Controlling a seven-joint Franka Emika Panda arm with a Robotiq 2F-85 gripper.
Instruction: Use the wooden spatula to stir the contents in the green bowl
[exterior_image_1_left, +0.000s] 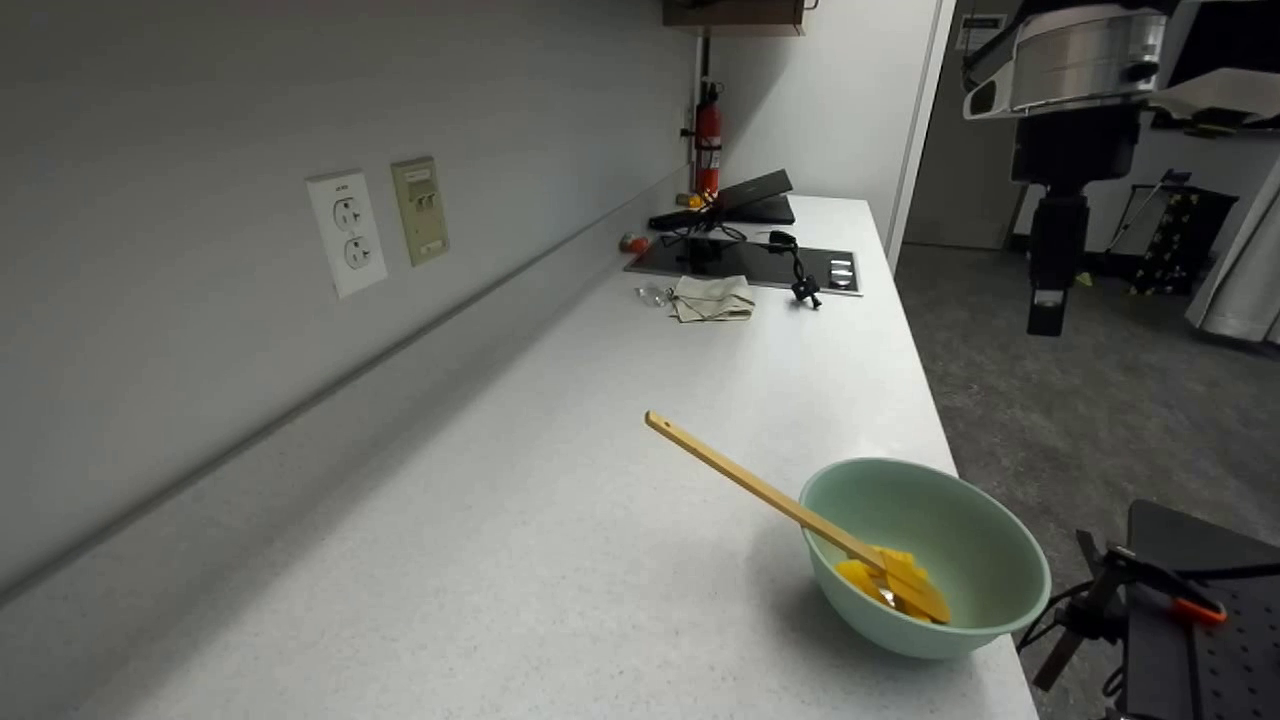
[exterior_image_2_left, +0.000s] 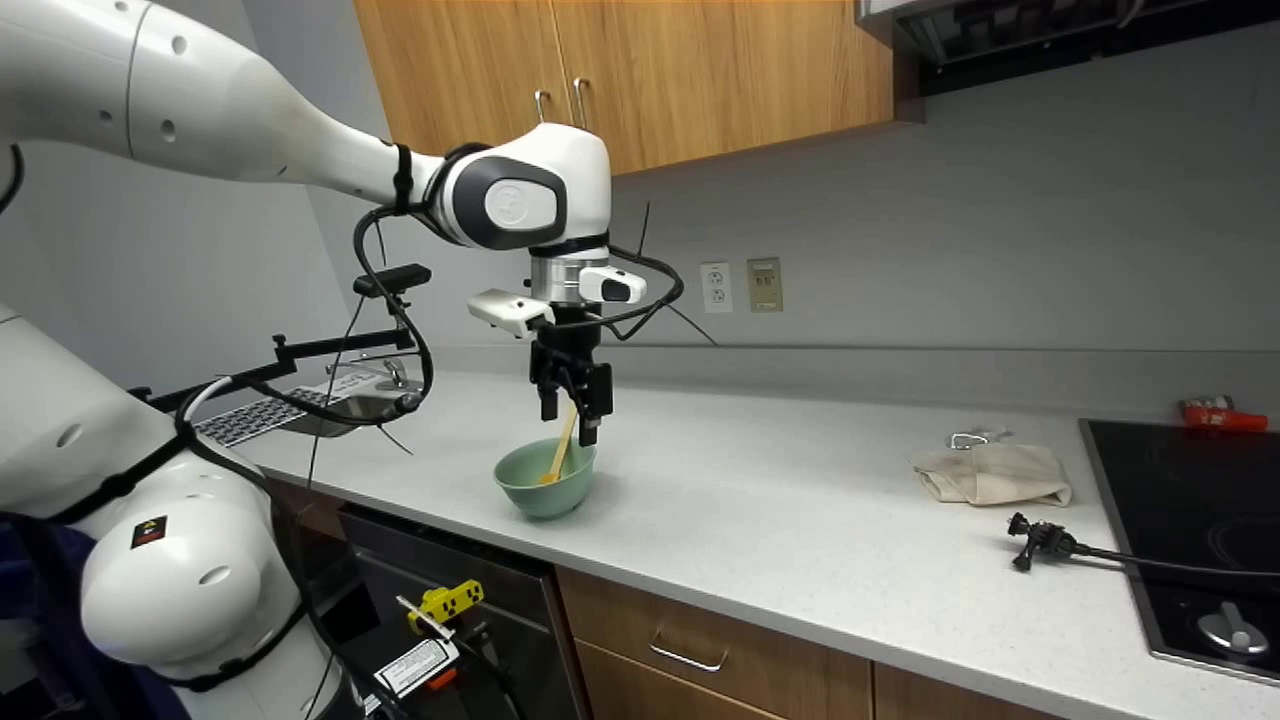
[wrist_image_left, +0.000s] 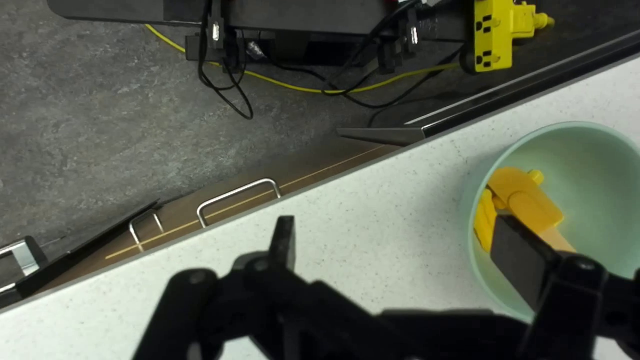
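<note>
The green bowl (exterior_image_1_left: 985, 535) stands on the counter close to its front edge. Yellow contents (exterior_image_1_left: 858, 574) lie heaped low inside it, against one wall. Across the rim leans the wooden spatula (exterior_image_1_left: 740, 476), blade down on the yellow pieces and handle end sticking out over the counter. In an exterior view my gripper (exterior_image_2_left: 569, 420) hangs above the bowl, with the spatula handle (exterior_image_2_left: 564, 440) showing behind it. From the wrist view, the open gripper (wrist_image_left: 395, 237) has its fingers wide apart and only countertop between them; the right finger (wrist_image_left: 522, 260) covers part of the bowl and spatula.
A folded cloth (exterior_image_2_left: 995, 474) and a black clamp mount (exterior_image_2_left: 1045, 541) lie farther along the counter, before the black cooktop (exterior_image_2_left: 1215, 530). Wooden cabinets (exterior_image_2_left: 720, 80) hang overhead. Past the counter's front edge, a yellow power strip (wrist_image_left: 494, 35) shows below.
</note>
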